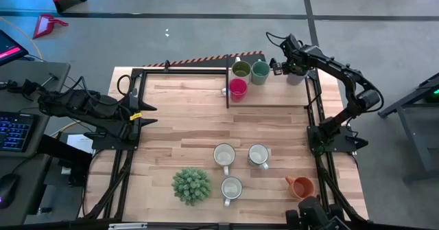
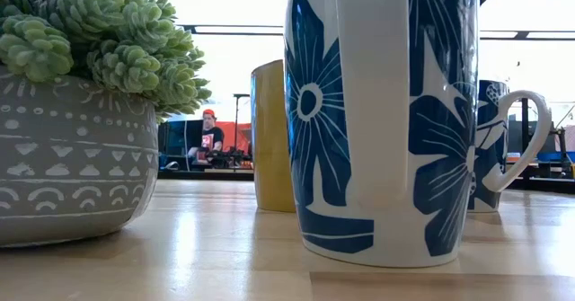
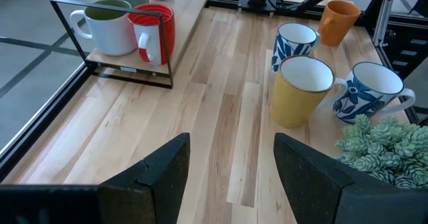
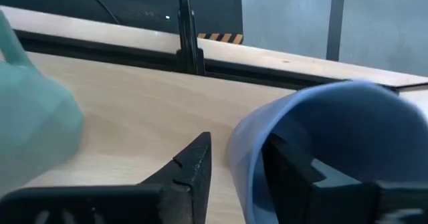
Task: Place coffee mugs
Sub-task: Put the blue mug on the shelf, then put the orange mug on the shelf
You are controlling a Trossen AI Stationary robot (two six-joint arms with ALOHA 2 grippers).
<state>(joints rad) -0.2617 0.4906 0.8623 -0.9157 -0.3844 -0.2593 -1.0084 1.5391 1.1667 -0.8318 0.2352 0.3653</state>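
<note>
The blue-grey mug [image 1: 297,77] [image 4: 321,144] is at the right end of the far shelf tray [image 1: 274,99], beside the teal mug [image 1: 260,72] [image 4: 33,130], olive mug [image 1: 241,69] and red mug [image 1: 237,88]. My right gripper [image 1: 280,67] [image 4: 237,170] is open astride the blue-grey mug's wall. Two blue-flowered white mugs [image 3: 294,42] [image 3: 371,90], a yellow, white-lined mug [image 3: 301,90] and the orange mug [image 1: 300,185] stand near the table's near edge. My left gripper [image 3: 233,177] [image 1: 145,113] waits open at the left edge. My right gripper has one finger [image 4: 294,177] inside the blue-grey mug and one finger [image 4: 194,170] outside, either side of the wall at the rim [image 4: 244,150] facing the teal mug. A narrow gap shows between the outer finger and the wall. Whether the inner finger touches, I cannot tell.
A spiky green plant in a grey patterned pot [image 1: 191,185] [image 2: 76,157] stands near the near edge, left of the white mugs. Black frame rails [image 1: 134,72] border the table. The tray has a thin black upright frame [image 3: 110,3]. A person [image 2: 208,130] sits in the room behind.
</note>
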